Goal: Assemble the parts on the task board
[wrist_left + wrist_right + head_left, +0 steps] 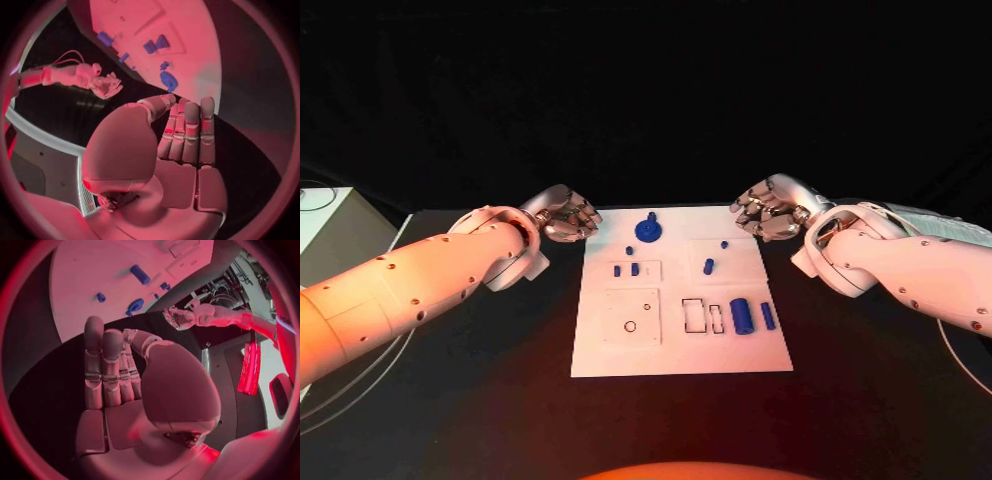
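Task board (678,345): white plate, centre of black table (473,400); small blue parts (741,317) lying loose on it, round blue part (648,230) near its far edge. Left hand (565,214) and right hand (764,210): flanking far corners, fingers curled, holding nothing. Risk: a careless reach could scatter unseated parts.

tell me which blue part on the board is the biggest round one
The round blue part at the far edge of the task board, between the two hands; the other blue pieces are small pegs or cylinders.
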Available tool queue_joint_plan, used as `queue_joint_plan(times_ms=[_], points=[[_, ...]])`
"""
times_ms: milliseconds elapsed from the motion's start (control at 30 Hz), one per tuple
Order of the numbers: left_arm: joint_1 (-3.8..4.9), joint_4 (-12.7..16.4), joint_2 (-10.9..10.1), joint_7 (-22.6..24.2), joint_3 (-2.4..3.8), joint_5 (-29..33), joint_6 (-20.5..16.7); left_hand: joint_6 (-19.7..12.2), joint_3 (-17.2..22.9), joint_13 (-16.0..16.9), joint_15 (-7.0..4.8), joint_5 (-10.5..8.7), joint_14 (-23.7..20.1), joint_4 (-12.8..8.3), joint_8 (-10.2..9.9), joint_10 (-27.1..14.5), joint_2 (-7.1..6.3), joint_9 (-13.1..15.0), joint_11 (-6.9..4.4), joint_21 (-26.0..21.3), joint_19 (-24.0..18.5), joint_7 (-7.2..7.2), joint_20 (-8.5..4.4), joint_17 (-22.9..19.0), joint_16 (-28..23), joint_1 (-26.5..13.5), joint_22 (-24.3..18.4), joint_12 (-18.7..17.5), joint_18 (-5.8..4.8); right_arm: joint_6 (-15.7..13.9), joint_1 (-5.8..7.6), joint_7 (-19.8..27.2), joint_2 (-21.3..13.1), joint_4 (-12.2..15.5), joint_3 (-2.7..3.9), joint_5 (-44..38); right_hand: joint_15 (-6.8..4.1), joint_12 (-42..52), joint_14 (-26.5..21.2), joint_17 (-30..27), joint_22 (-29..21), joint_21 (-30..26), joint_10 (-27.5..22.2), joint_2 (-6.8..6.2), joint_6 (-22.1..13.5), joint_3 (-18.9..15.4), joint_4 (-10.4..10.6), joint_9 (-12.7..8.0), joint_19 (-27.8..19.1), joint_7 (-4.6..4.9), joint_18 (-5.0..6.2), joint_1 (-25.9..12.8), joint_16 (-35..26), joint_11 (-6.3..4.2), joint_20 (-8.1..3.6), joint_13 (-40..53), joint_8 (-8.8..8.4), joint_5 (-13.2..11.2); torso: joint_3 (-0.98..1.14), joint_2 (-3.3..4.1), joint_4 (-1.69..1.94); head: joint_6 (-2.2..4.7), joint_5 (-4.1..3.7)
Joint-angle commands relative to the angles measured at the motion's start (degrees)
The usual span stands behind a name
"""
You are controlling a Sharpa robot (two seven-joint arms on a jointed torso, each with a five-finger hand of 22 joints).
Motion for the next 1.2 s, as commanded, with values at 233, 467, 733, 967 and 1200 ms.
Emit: queue_joint_plan(times_ms=[233, 467, 733, 967, 1200], points=[[-4.50, 7.57, -5.10, 13.75, 3.62, 40.95, 10.27, -0.84, -4.38, -0.32, 0.02, -0.16, -1.47, 2.11, 1.30, 0.06, -0.49, -0.37, -0.22, -5.60, -0.04, -0.47, 0.14, -2.01, -4.43, -0.92, -4.08, 0.30, 0.69, 5.66, -0.88, -8.30, 2.34, -2.30, -0.05, -20.19, 0.32, -0.48, 3.40, 16.30, 21.81, 20.73, -2.37, -1.14, -0.36, 2.39, 1.08, 0.77, 5.26, -0.02, -3.36, -2.00, 21.80, 0.49, 0.64, -0.51, -0.35, -0.98, -0.02, 0.07, 0.18, 0.36, -1.34], [-6.65, 11.84, -7.67, 14.77, 5.29, 44.15, 12.03, 1.58, -4.24, -2.98, -0.02, -0.06, -1.81, 1.14, 3.29, 2.79, -0.53, -0.27, -0.37, -11.17, -0.98, -1.10, -0.03, -6.43, -15.69, 1.75, -7.73, -4.33, 0.52, 6.21, -1.16, -10.15, 3.84, -3.81, -0.16, -23.49, 0.74, -0.67, 3.20, 17.55, 24.56, 23.24, -4.64, -1.71, -0.27, 2.90, 1.64, 1.24, 5.58, 0.17, -3.73, -2.65, 24.43, 0.96, 1.02, -1.39, -0.06, -2.02, -0.26, 0.10, 0.24, 0.25, -1.32], [-7.87, 14.44, -9.19, 15.11, 6.23, 44.54, 12.80, 3.04, -3.68, -5.07, 0.54, -0.13, 3.03, -0.19, 3.41, 7.27, 0.00, -0.31, -0.16, -16.13, -2.30, -0.94, 0.41, -11.52, -34.30, 2.18, -10.60, -12.58, 0.42, 6.57, -1.59, -11.97, 5.98, -5.92, -0.41, -26.17, 0.89, -0.50, 2.84, 17.72, 25.48, 24.01, -5.95, -1.74, 0.80, 3.28, 1.96, 1.89, 5.35, -0.14, -3.72, -2.80, 25.74, 1.02, 1.33, -1.99, 0.65, -3.18, -0.21, 0.12, 0.05, 0.13, -1.24], [-8.17, 15.24, -9.61, 15.17, 6.59, 44.36, 12.37, 3.35, -3.84, -5.00, 1.22, -0.08, 3.72, -0.66, 3.15, 8.82, 0.31, -0.45, 0.08, -20.09, -4.06, -0.79, 1.31, -12.14, -41.88, 1.92, -12.94, -15.04, 0.24, 7.61, -1.95, -12.49, 6.88, -6.59, -0.50, -27.15, 1.00, -0.53, 2.33, 16.79, 24.02, 22.51, -6.95, -1.94, 1.42, 3.31, 1.97, 2.27, 4.46, -0.34, -3.33, -2.79, 25.46, 1.09, 1.45, -2.19, 1.09, -3.77, -0.20, 0.05, 0.04, -0.06, -1.59], [-8.25, 15.51, -9.77, 15.21, 6.74, 44.31, 11.87, 3.28, -3.56, -5.08, 2.21, 0.02, 3.18, -0.72, 2.75, 9.37, 0.35, -0.64, 0.36, -26.42, -5.69, -0.58, 3.00, -12.46, -48.78, 1.38, -17.26, -15.88, 0.20, 8.37, -2.24, -12.44, 7.44, -6.77, -0.54, -26.76, 0.91, -0.35, 2.13, 16.59, 23.44, 21.87, -6.77, -1.80, 2.02, 3.33, 2.04, 2.56, 4.03, -0.50, -3.15, -2.77, 25.57, 0.98, 1.44, -2.13, 1.51, -4.23, -0.10, 0.05, 0.03, -0.14, -1.52]])
